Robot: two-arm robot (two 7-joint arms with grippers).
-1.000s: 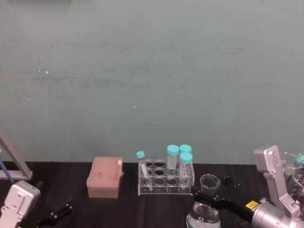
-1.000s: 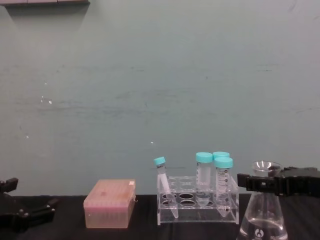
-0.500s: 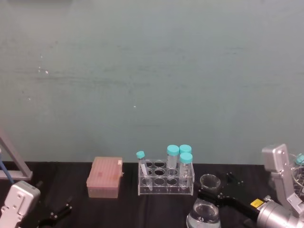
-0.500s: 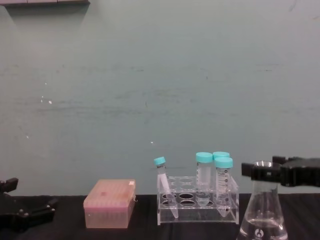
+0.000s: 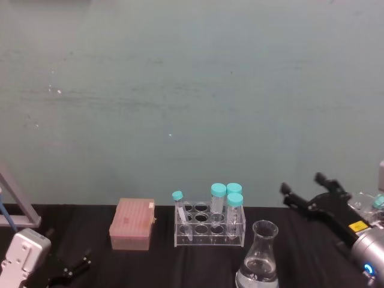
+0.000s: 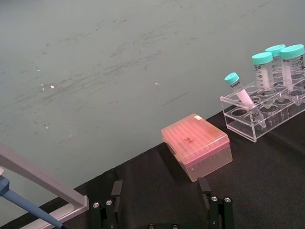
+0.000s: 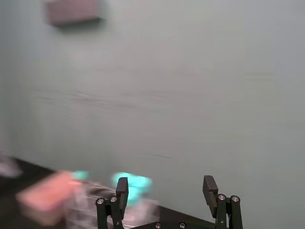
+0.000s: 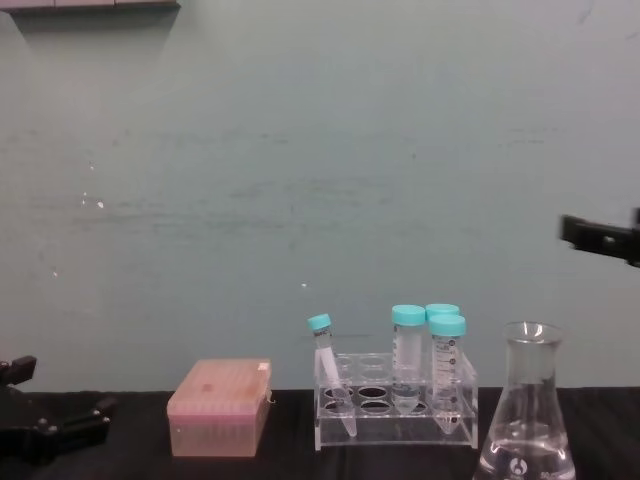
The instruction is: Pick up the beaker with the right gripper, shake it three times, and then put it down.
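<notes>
The beaker [image 5: 261, 258], a clear conical flask with some clear liquid, stands upright on the black table at the front right; in the chest view the beaker [image 8: 527, 412] shows a small white mark low on its wall. My right gripper [image 5: 302, 185] hangs open above and to the right of it, clear of the glass. It also juts in at the chest view's right edge as the right gripper [image 8: 600, 238], and the right wrist view shows the right gripper [image 7: 165, 187] with nothing between its spread fingers. My left gripper [image 5: 75, 267] rests open at the front left, also seen as the left gripper [image 6: 162, 191].
A clear rack [image 5: 209, 227] with teal-capped tubes stands just left of and behind the flask. A pink tip box [image 5: 132, 224] sits further left. A metal stand [image 5: 15, 207] is at the far left edge. A teal wall closes off the back.
My right gripper has let go of the flask's neck and risen up and to the right. The flask now stands free on the table. The left arm has not moved.
</notes>
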